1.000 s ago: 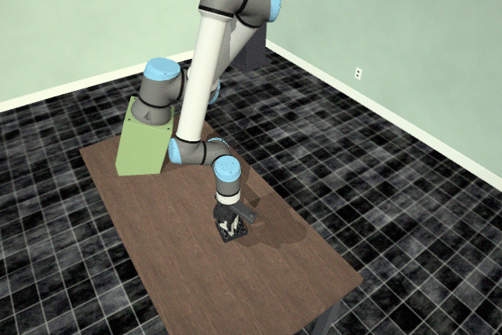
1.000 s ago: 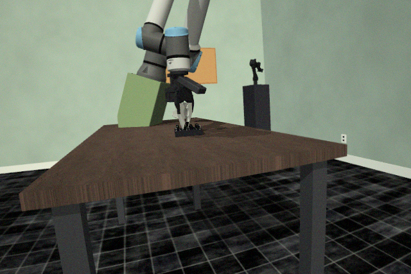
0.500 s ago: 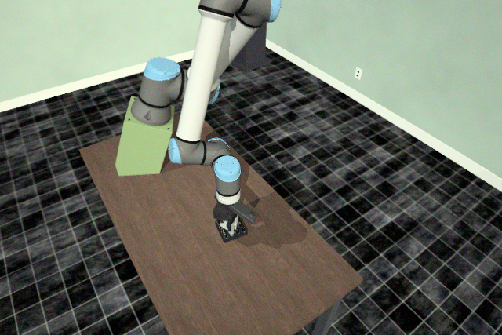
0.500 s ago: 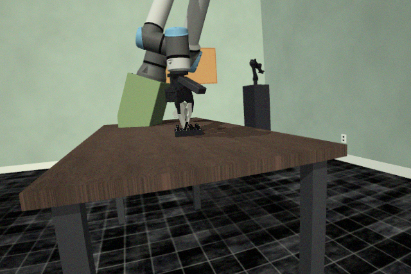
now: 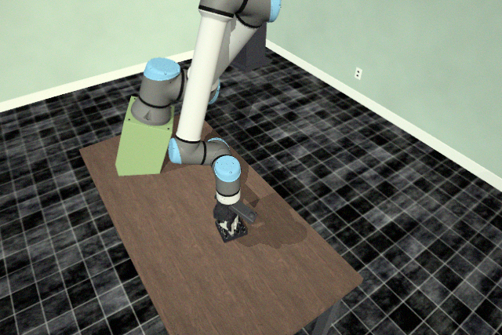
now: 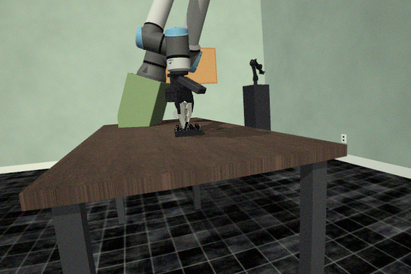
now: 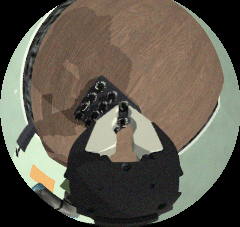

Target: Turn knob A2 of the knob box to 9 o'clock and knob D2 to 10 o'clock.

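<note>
The black knob box [image 5: 234,238] [image 6: 189,133] [image 7: 107,84] lies on the table with several black knobs on top, ringed by pale marks. My gripper [image 5: 232,233] [image 6: 186,127] [image 7: 122,106] points down onto the box with its pale fingers nearly together, shut on a knob near one edge in the wrist view. The fingers hide part of that knob and its neighbours, so its letter and pointer are not readable. An outer knob [image 7: 100,86] and another knob [image 7: 111,96] stand beside the fingers, untouched. The socket is not discernible.
The brown table [image 5: 182,242] [image 6: 132,158] [image 7: 160,42] bears the box. The green pedestal [image 5: 141,148] [image 6: 135,101] under the arm's base stands at the table's far end. A dark pillar [image 5: 255,47] [image 6: 257,108] with a small black arm stands beyond the table.
</note>
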`<state>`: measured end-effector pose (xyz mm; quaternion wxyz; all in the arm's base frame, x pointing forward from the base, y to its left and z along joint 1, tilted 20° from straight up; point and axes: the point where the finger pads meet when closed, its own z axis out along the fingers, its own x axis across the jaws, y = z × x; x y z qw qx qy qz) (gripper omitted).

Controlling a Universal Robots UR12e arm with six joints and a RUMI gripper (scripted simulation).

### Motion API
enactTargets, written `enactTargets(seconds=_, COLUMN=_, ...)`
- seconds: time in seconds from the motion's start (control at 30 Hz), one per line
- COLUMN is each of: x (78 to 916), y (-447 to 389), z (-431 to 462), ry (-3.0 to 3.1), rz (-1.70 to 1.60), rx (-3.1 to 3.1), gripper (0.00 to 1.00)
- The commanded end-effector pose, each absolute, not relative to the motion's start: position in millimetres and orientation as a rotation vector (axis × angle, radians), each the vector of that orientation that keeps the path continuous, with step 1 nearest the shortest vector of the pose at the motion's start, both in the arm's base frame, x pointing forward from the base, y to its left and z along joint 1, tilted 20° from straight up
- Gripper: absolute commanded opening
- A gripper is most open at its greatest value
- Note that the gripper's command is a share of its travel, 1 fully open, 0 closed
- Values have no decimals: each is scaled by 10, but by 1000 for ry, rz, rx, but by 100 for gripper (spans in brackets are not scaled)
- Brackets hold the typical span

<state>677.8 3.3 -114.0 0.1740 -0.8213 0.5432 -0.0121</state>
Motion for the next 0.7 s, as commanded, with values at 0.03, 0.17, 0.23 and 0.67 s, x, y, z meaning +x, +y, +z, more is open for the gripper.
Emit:
enactTargets(seconds=0.03, x=6782, y=30, z=-1135, ry=1540, rz=-36, rx=-2328, gripper=4)
enactTargets(seconds=0.17, x=6782, y=30, z=-1135, ry=1540, rz=-36, rx=-2328, gripper=4)
enactTargets(seconds=0.23, x=6782, y=30, z=-1135, ry=1539, rz=-36, rx=-2329, gripper=4)
enactTargets(seconds=0.67, x=6782, y=31, z=-1135, ry=1515, rz=-41, rx=-2345, gripper=4)
